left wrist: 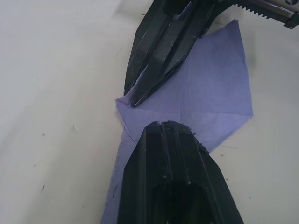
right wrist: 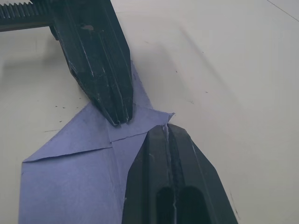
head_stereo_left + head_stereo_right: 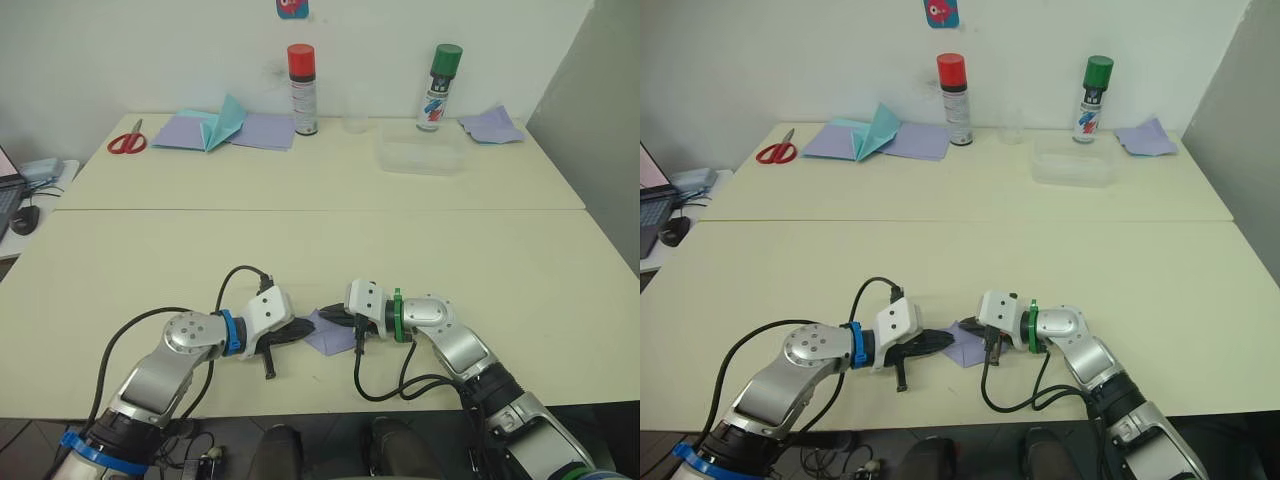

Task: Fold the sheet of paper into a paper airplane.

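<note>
I see the sheet of paper [image 3: 328, 335] flat on the near edge of the surface, between my two grippers. The left gripper [image 3: 300, 330] and right gripper [image 3: 332, 318] both have their fingers closed together, tips pressing the paper's folded corner from opposite sides, equally near, the paper's edge gripped in the right one

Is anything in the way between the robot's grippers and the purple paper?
Nothing visible. The left gripper and right gripper, both shut, already press their tips on the creased lilac-purple sheet of paper lying on the cream table.
</note>
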Controlling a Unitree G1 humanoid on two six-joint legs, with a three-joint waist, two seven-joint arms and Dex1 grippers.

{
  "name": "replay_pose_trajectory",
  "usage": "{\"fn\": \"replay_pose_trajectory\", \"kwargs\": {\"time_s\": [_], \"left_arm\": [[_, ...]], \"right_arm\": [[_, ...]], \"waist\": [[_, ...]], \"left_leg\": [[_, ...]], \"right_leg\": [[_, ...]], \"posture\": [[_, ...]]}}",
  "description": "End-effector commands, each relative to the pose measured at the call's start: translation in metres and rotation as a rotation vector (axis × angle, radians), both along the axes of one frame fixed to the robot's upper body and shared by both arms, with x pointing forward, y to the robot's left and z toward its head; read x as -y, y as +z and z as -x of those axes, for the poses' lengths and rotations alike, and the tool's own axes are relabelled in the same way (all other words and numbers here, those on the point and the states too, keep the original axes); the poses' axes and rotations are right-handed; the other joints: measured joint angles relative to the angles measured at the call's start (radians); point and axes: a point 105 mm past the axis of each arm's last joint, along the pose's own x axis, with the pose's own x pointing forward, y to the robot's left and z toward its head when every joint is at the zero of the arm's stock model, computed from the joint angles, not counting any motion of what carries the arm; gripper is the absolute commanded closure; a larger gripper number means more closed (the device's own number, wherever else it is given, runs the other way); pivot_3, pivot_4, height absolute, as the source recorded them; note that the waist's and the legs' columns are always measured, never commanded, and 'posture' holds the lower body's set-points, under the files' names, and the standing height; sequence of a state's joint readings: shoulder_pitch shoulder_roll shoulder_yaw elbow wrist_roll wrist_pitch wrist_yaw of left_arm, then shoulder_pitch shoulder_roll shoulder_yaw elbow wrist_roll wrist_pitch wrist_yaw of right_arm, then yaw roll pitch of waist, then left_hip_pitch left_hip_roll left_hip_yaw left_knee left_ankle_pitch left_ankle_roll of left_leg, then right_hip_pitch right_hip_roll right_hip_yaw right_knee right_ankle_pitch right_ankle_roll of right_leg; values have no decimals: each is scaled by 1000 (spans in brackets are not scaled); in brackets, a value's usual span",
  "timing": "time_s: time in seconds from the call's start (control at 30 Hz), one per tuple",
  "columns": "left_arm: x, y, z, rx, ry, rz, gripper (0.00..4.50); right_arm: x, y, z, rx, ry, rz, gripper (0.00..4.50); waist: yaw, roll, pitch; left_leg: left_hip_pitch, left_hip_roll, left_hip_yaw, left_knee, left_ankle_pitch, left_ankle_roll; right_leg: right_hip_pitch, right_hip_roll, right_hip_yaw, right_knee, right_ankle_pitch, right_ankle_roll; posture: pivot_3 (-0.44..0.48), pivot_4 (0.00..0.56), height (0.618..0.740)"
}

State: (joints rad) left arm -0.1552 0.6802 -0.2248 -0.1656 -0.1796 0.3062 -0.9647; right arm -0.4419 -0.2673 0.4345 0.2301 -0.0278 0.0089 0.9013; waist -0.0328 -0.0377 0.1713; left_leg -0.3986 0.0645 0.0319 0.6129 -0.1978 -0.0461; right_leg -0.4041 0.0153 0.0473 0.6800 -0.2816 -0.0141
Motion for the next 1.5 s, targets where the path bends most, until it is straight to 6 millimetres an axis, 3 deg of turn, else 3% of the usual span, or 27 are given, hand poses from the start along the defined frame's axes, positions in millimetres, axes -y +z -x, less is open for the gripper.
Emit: {"fn": "replay_pose_trajectory", "kwargs": {"time_s": [0.03, 0.1, 0.2, 0.33, 0.43, 0.5, 0.53, 0.63, 0.73, 0.93, 1.2, 1.5], "left_arm": [[-16, -38, 14, -134, 9, -105, 4500], [-16, -40, 17, -155, 1, -101, 4500], [-17, -42, 18, -162, -5, -105, 4500], [-15, -41, 15, -161, -2, -102, 4500], [-13, -38, 13, -170, 0, -83, 4500], [-13, -37, 11, -169, 1, -81, 4500], [-13, -36, 10, -170, -1, -81, 4500], [-12, -35, 8, -166, -9, -83, 4500], [-12, -31, 5, -164, -9, -78, 4500], [-13, -32, 5, -161, -19, -92, 4500], [-14, -32, 5, -163, -20, -98, 4500], [-12, -33, 4, -165, -28, -101, 4500]], "right_arm": [[8, -6, -4, -15, -44, 31, 4478], [6, 2, -5, -27, -52, -17, 4478], [5, 15, -4, 4, -43, -71, 3844], [12, 46, -3, 56, -42, -197, 2395], [15, 70, 11, 75, 39, -280, 1237], [15, 74, 22, 54, 102, -277, 531], [15, 70, 29, 45, 144, -246, 531], [13, 50, 34, 33, 174, -147, 1032], [10, 28, 27, 17, 138, -73, 2153], [4, 7, 19, -16, 84, -14, 4446], [16, -11, 19, -68, 54, 68, 4482], [58, -26, 12, -166, -79, 145, 4482]], "waist": [[0, 0, 0], [0, 0, -1], [0, 0, -1], [0, 0, -1], [1, 0, -1], [1, 0, -1], [1, 0, -1], [1, 0, -1], [1, 0, -1], [1, 0, -1], [1, 0, -1], [2, 1, -8]], "left_leg": [[0, 0, 0, 0, 0, 0], [1, 0, 0, 0, 0, 0], [0, 0, 0, 0, 0, 0], [-1, 0, 0, -1, 0, 0], [-2, -1, 0, -2, 0, 0], [-2, -1, 0, -2, 0, 0], [-1, -1, 0, -2, 0, 0], [-1, -1, 0, -2, 0, 0], [0, 0, 0, -2, 0, 0], [0, -1, 1, -2, 0, 0], [0, -1, 1, -2, 0, 0], [1, -1, 0, -2, 0, 0]], "right_leg": [[0, 0, 0, 0, 0, 0], [0, 0, 1, 0, 0, 0], [0, 0, 0, 0, 0, -1], [0, 0, 0, 0, 1, 2], [0, 0, 0, 0, 1, 2], [0, 0, -1, 0, 1, 2], [0, 0, -1, 0, 1, 2], [1, 0, -1, 0, 1, 2], [0, 0, -1, 0, 0, 0], [0, 0, -1, 0, 0, 1], [0, 0, -1, 0, 2, 4], [1, 0, -1, 0, 0, 0]], "posture": [[0, 150, 740], [0, 150, 740], [0, 150, 740], [0, 150, 740], [0, 150, 740], [0, 150, 740], [0, 150, 740], [0, 150, 740], [0, 150, 740], [0, 150, 740], [0, 150, 740], [0, 150, 740]]}}
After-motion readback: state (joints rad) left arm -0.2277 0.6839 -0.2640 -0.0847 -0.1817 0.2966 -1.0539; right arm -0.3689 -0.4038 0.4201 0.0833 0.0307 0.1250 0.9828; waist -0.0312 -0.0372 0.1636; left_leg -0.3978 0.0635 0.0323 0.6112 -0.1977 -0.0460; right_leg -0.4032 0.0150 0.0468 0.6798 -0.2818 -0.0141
